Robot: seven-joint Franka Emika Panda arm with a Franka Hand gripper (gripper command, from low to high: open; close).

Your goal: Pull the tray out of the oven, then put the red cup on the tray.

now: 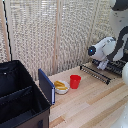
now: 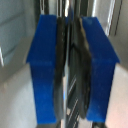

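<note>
The tray (image 1: 94,72) is a dark rack of thin bars sticking out over the wooden table at the exterior view's right. Behind it, only a dark part of the oven (image 1: 119,67) shows past the arm. My gripper (image 1: 103,64) is down at the tray's near end. In the wrist view, my gripper (image 2: 72,67) has blue fingers (image 2: 47,70) pressed close together on dark thin bars of the tray (image 2: 75,95). The red cup (image 1: 75,81) stands upright on the table, apart from the tray, toward the exterior view's left.
A white bowl with yellow food (image 1: 61,86) sits right beside the cup. A blue flat panel (image 1: 46,86) stands on edge next to it. A big black bin (image 1: 20,95) fills the exterior view's lower left. A woven screen backs the table (image 1: 95,102).
</note>
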